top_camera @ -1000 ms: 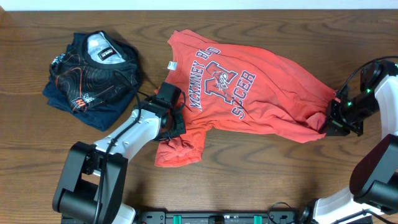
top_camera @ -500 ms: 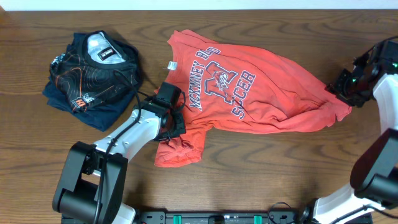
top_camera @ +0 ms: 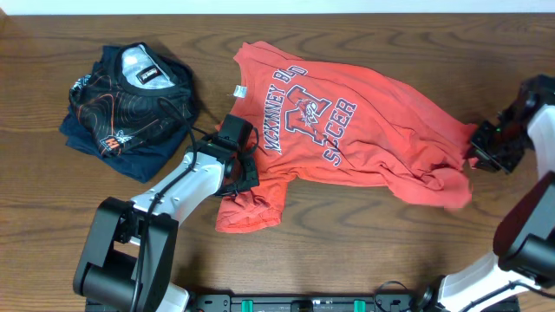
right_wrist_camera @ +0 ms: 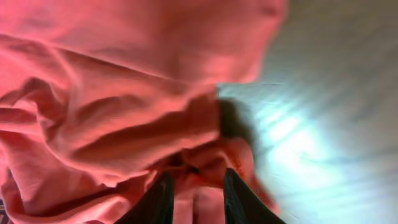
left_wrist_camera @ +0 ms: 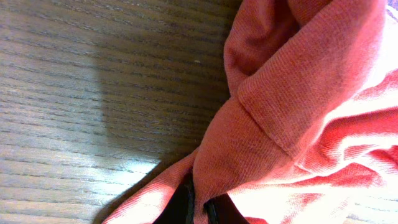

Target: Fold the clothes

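The coral-red short-sleeved cotton T-shirt (top_camera: 364,139) lies chest lettering up on the brown wooden table (top_camera: 364,251), right of centre. A second ago its hem corner was drawn out toward the right gripper (top_camera: 484,152). That corner is now slack and bunched at the near right, and the rest of the garment has not shifted. The long axis runs diagonally, collar at the far left, hem at the near right. The left gripper (top_camera: 245,178) stays clamped on the sleeve. The right gripper's fingers stand apart above the cloth, with none between them. A dark navy garment with orange contour-line print (top_camera: 130,100) lies well apart to the left.
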